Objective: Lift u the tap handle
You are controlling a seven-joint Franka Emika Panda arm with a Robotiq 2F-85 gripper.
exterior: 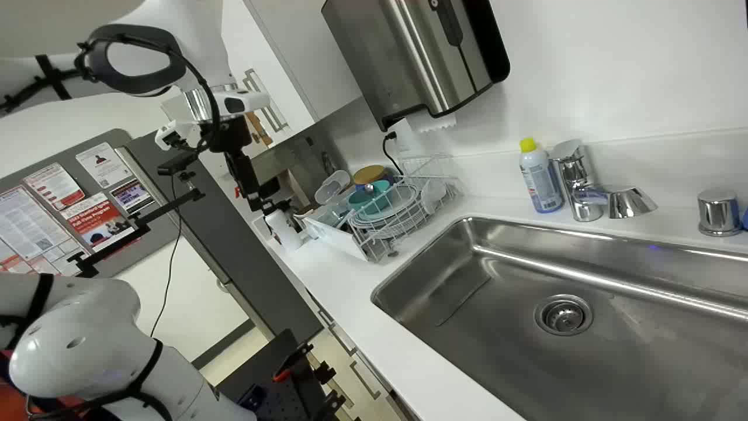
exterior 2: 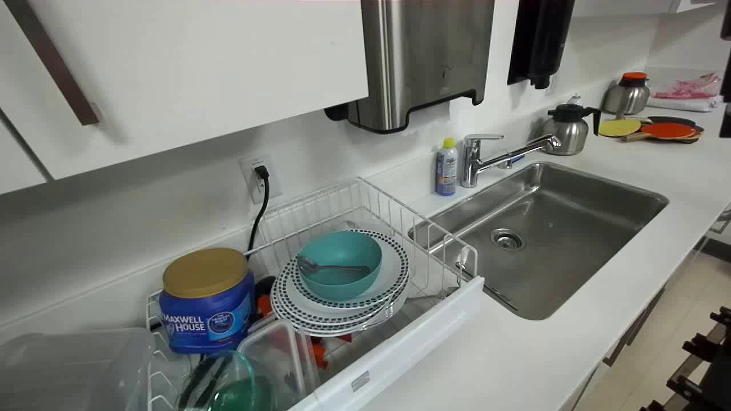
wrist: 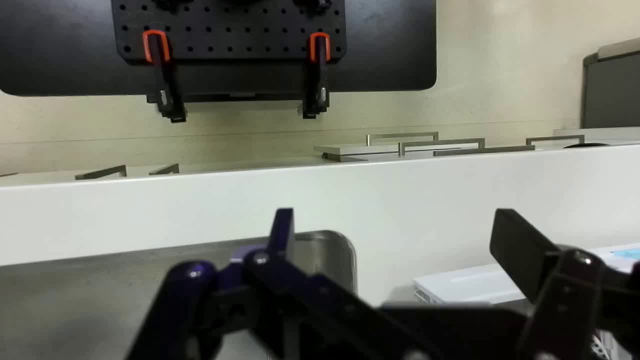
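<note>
One gripper (wrist: 395, 232), jaws spread wide, counter (wrist: 400, 195) and sink (wrist: 85, 290) beneath it, tap handle (exterior 2: 484, 137) well apart from it.

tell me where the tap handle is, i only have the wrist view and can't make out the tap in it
Observer: In an exterior view, the chrome tap handle tops the tap, just behind the sink.
Operator: anything standing close to it
Observer: Yes, a yellow-capped bottle stands upright right beside the tap, between it and the dish rack.
Operator: ok and how does the handle sit
Observer: Roughly level, judging by an exterior view, sticking out from the top of the tap.
</note>
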